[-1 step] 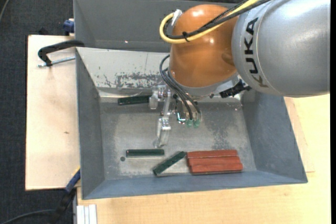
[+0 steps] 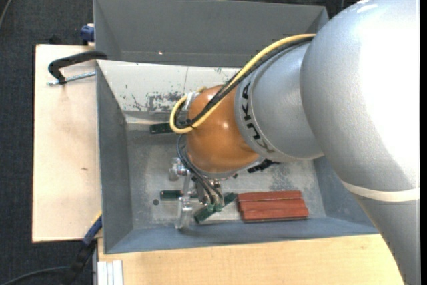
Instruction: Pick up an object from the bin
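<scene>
My gripper (image 2: 189, 202) reaches down to the bin floor near the front wall, left of centre, beneath the orange wrist cover. A small green flat piece (image 2: 215, 207) lies right against its right side; whether it is gripped is hidden. A short dark green stick (image 2: 170, 195) lies on the floor just left of the gripper. To the right, a red-brown rectangular block (image 2: 273, 205) lies flat along the front wall, apart from the gripper.
A dark green object (image 2: 160, 129) rests by the back wall on the left. A black piece (image 2: 261, 166) pokes out under the arm at the right. The arm and its yellow cable cover the bin's middle and right.
</scene>
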You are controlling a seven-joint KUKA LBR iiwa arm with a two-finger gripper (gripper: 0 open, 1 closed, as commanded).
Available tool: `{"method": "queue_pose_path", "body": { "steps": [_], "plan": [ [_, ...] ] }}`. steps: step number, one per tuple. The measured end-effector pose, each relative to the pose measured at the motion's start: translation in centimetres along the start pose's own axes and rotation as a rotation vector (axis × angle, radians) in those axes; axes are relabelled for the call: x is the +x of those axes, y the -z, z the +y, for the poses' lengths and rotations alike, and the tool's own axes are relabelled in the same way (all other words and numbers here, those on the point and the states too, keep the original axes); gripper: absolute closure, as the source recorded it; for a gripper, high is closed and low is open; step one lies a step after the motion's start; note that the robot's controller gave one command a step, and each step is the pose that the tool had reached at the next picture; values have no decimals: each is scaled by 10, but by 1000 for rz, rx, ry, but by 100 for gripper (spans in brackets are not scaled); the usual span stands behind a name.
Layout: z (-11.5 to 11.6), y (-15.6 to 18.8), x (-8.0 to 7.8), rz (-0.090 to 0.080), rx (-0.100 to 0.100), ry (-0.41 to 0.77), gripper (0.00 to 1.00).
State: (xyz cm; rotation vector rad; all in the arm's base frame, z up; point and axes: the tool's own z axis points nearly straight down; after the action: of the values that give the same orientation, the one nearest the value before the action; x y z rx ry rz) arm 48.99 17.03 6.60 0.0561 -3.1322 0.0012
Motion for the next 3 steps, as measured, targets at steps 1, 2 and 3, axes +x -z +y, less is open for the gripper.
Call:
{"method": "queue_pose_path", "body": {
  "steps": [1, 2, 3],
  "plan": [
    [1, 35, -2, -15, -5, -141, 0],
    [11, 43, -5, -13, -5, -275, 0],
    [3, 2, -2, -4, 0, -227, 0]
  ]
}}
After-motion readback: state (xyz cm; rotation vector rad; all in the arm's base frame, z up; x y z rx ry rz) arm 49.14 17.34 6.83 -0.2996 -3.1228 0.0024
